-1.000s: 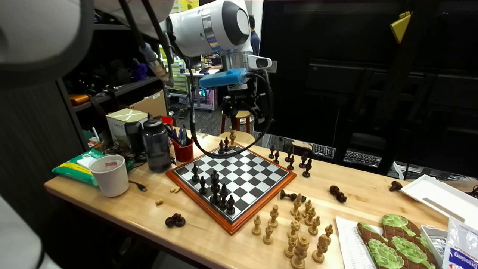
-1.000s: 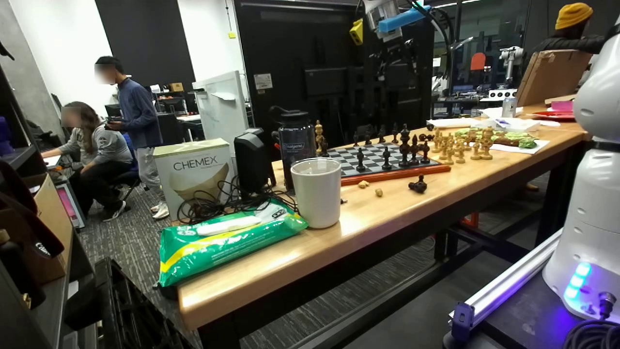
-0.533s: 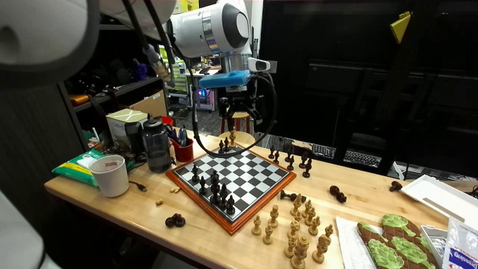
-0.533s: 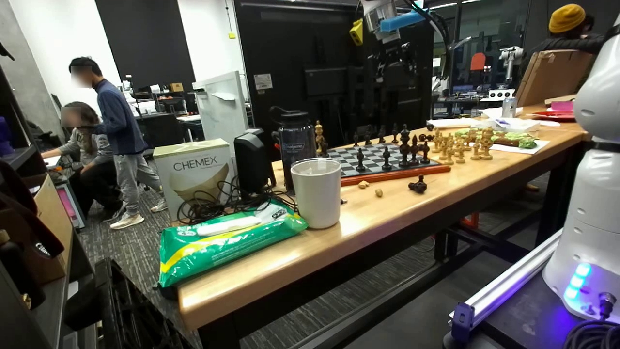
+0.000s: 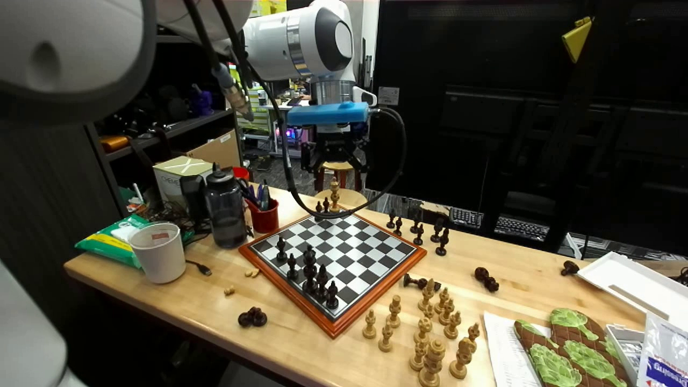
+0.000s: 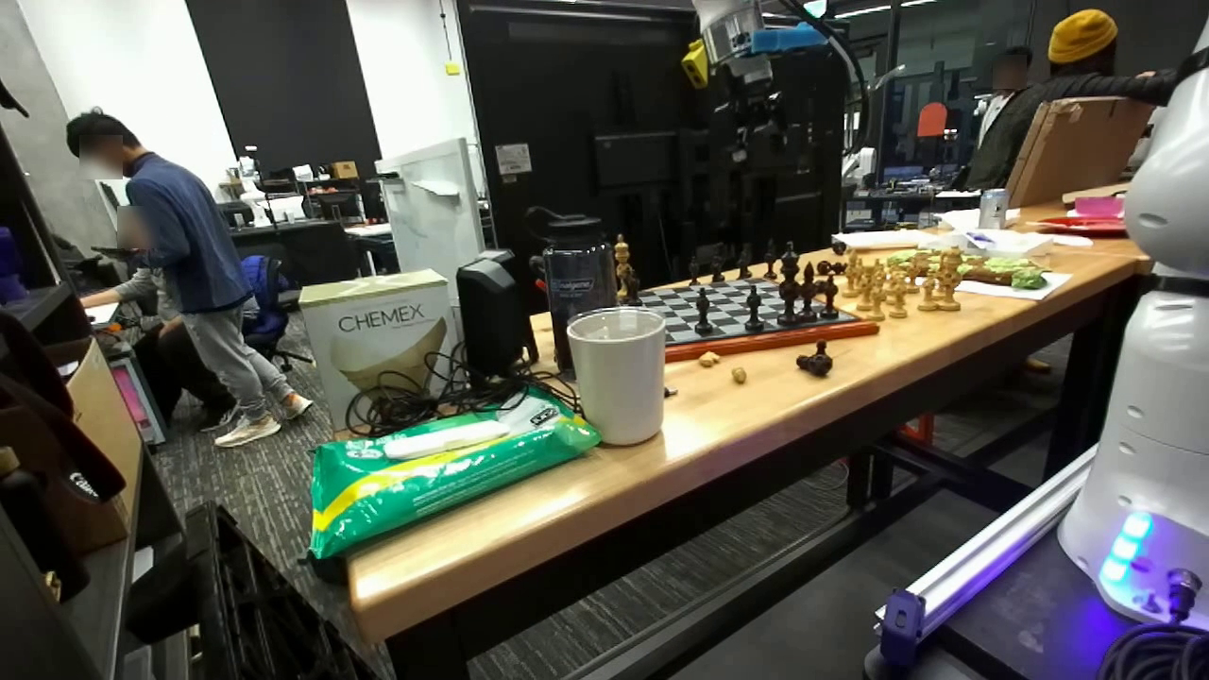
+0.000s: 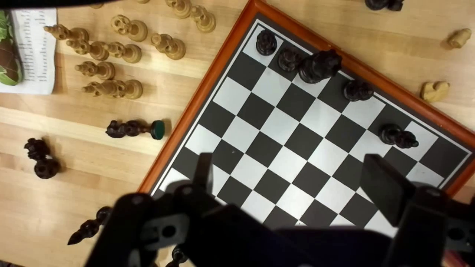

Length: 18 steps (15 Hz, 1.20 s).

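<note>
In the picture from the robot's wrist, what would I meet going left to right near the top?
Brown-and-green quilted fabric → white printed paper → carved light-wood chess pieces → reddish-framed black-and-white chessboard → partly cropped dark chess piece → small tan lump.

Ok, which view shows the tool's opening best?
Wrist view: the tool is close up, fingers apart, nothing held. Both exterior views show it smaller and less clearly, above the chessboard.
</note>
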### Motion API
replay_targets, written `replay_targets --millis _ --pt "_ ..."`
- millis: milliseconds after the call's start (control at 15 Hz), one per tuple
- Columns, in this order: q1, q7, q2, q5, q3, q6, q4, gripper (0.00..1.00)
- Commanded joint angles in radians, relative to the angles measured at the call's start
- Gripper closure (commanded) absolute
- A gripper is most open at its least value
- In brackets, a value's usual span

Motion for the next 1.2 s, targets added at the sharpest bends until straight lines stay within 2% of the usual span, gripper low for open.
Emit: replay_targets --millis 0,333,1133 --pt "0.006 -0.003 0.003 0.000 -0.006 -0.004 0.005 0.00" --pt "0.003 0.007 0.017 0.008 -0.009 -0.003 0.024 0.00" --pt "-0.038 0.184 0.043 0.051 -0.062 0.017 0.105 0.00"
